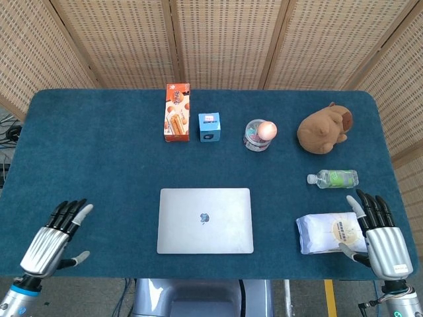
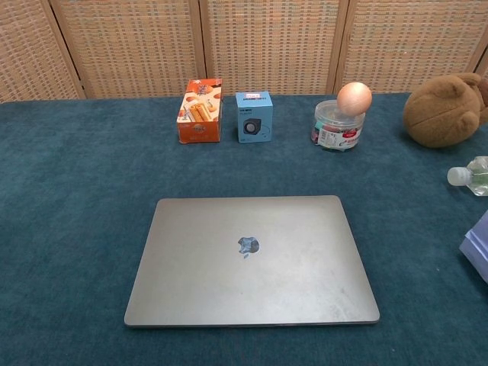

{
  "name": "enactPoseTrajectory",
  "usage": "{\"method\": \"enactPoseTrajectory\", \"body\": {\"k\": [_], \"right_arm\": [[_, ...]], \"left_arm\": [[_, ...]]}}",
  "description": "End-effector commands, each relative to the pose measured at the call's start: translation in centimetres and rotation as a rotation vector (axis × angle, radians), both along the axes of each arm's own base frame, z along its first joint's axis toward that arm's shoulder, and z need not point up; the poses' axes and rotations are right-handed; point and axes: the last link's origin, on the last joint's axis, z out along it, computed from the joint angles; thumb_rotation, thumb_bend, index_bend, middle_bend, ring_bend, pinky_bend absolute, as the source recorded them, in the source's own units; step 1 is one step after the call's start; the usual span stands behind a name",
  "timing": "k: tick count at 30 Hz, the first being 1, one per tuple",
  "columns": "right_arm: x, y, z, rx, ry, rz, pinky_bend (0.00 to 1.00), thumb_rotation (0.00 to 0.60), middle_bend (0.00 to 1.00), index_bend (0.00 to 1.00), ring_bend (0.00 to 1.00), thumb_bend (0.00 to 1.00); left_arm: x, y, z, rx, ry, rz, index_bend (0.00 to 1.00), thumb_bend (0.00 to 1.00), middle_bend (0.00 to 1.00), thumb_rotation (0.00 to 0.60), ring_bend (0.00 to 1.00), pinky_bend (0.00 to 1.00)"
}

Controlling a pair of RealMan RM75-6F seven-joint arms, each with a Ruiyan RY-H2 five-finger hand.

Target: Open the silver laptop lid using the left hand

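The laptop [image 1: 205, 220] lies between my left hand [image 1: 53, 238] and my right hand [image 1: 380, 238], snack box [image 1: 177, 111] behind it.

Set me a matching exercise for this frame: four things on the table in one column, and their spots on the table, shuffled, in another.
Things:
1. laptop
2. plush toy
3. orange box
4. water bottle

Places:
A. far side, left of the blue box
B. far right, beyond the bottle
C. near edge, centre, lid closed
D. lying on its side, just beyond the white packet

Pairs: 1-C, 2-B, 3-A, 4-D
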Motion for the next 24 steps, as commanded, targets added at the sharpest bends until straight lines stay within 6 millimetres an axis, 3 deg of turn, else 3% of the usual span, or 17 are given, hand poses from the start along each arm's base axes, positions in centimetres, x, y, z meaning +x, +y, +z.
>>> {"method": "enactPoseTrajectory", "body": {"k": [1,8,13,24], "right_arm": [[0.0,-0.1,0.0,0.003,-0.002,0.0,0.0,0.6,0.0,0.0,0.0,0.0],[-0.2,-0.4,-0.3,0.014,-0.001,-0.011,0.0,0.6,0.0,0.0,0.0,0.0],[-0.3,-0.5,-0.5,0.023,0.004,-0.018,0.0,0.6,0.0,0.0,0.0,0.0],[-0.5,-0.8,-0.7,0.033,0.008,-0.029,0.0,0.6,0.0,0.0,0.0,0.0]], "left_arm": [[1.5,1.0,-3.3,-0.142,-0.016,-0.166,0.0,0.07,0.0,0.6,0.0,0.0],[5.9,3.9,-9.3,-0.29,0.027,-0.407,0.0,0.07,0.0,0.6,0.0,0.0],[8.3,5.2,-13.3,-0.364,0.071,-0.478,0.0,0.12,0.0,0.6,0.0,0.0],[12.5,6.4,-17.8,-0.419,0.104,-0.524,0.0,0.18,0.0,0.6,0.0,0.0]]}}
